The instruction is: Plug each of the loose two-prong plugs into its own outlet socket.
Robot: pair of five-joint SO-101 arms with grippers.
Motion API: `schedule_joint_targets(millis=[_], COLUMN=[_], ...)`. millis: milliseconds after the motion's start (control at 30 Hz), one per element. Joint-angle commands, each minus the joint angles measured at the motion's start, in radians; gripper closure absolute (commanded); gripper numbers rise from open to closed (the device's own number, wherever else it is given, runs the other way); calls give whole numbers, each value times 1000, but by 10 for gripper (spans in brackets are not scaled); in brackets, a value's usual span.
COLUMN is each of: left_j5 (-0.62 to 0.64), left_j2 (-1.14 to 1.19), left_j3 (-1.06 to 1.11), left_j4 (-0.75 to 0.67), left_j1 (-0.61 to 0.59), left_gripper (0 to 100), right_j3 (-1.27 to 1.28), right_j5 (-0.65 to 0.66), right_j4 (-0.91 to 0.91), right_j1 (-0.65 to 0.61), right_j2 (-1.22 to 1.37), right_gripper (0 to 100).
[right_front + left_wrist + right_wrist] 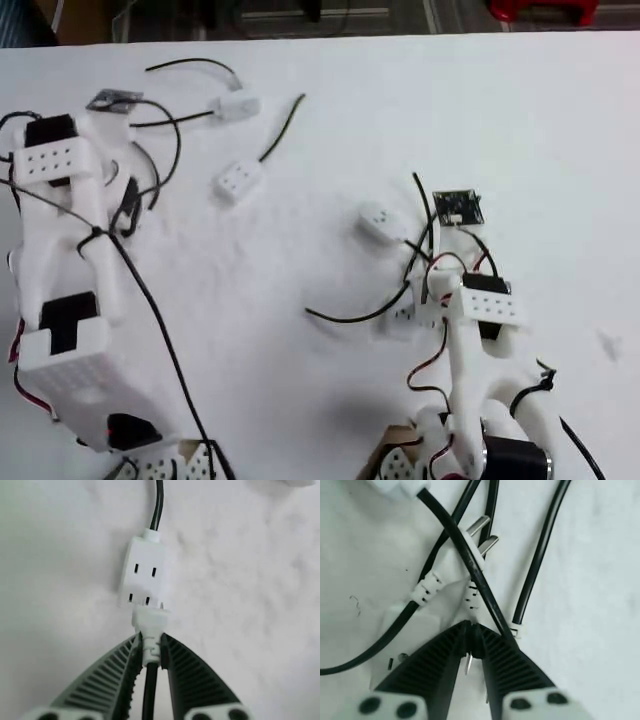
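My left gripper [150, 647] is shut on the ribbed tail of a white two-prong plug [149, 619], its black cord running back between the fingers. The plug's front end touches the end face of a white outlet block [142, 575] with two pairs of slots on top; the tip of one prong shows just beside the block's right edge. My right gripper [471, 630] is shut to the right of the tail of a second white plug [460, 575], whose two metal prongs [482, 532] point away. A black cord [470, 560] lies across that plug. A white outlet block [402, 635] sits beside one finger. From above, the left gripper [127, 205] and right gripper [418, 298] both point down at the table.
A loose white outlet block [238, 180] with a black cord lies mid-table. Another white piece [235, 105] lies farther back and a third [380, 222] near the right arm. Black cords tangle around both grippers. The white table [560, 130] is bare on the right.
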Motion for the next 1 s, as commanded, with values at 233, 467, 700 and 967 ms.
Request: schedule_joint_targets(millis=[233,467,700,967], left_j5=[-18,-20,-60,-64], left_j2=[-61,-64,-64,-62], left_j3=[-20,75,78,81], left_j4=[-29,-110,-141,-104], left_j1=[-13,-19,-79,-61], left_gripper=[976,976,976,976], right_j3=[2,2,2,2], right_j5=[-6,-6,-6,-6], right_j4=[-10,-10,-10,-10], right_j1=[-8,-8,-8,-8], right_j2=[-15,-15,-15,-15], right_gripper=[981,981,981,981])
